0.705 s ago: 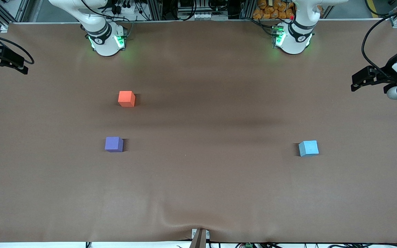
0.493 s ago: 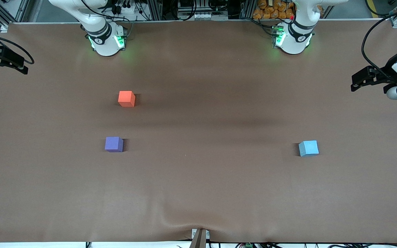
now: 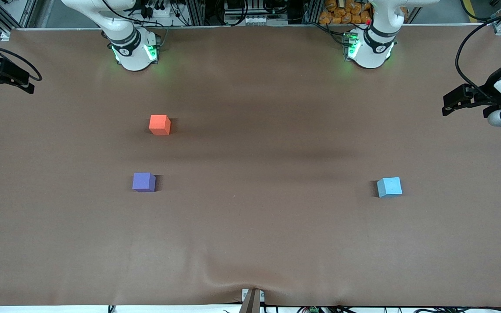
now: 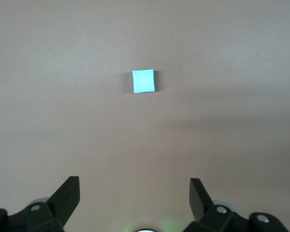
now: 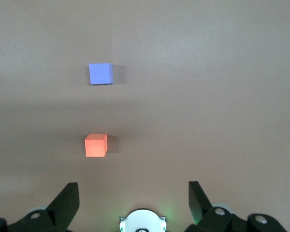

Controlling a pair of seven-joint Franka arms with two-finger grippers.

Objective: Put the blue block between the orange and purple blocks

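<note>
We see a brown mat (image 3: 250,226) covering the table, wrinkled at its near edge. Aluminium framing (image 3: 198,13), cables (image 3: 468,48) and orange packets (image 3: 346,13) line the top.

The front camera looks down from high across the table (image 3: 250,243), facing both bases. Each wrist camera stares down from well above — left shares the blue block (image 4: 144,80), right the orange block (image 5: 95,145) and purple block (image 5: 100,73).
</note>
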